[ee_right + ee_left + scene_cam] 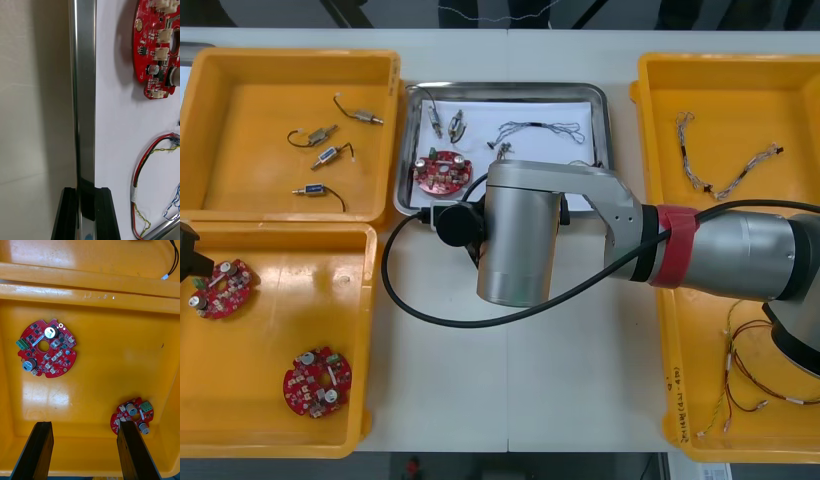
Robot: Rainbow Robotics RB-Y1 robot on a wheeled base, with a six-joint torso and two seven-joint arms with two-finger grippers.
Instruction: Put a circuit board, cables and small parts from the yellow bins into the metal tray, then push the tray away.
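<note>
Clamping the metal tray point(84, 112) rim, right jaws face one circuit board point(152, 56).

Between the bins point(290, 56), the tray point(505, 91) holds a circuit board point(442, 172), cables point(540, 130) and small parts point(457, 123).

In the front view, the near rim of the metal tray point(600, 95) and part of its white inside are covered by the right arm point(520, 235). In the right wrist view, the circuit board point(155, 48) and the red and yellow cable point(134, 193) are cut off by the picture's edge. In the left wrist view, a second board point(133, 410) is partly covered by one finger point(131, 446) of the left gripper point(84, 425).
</note>
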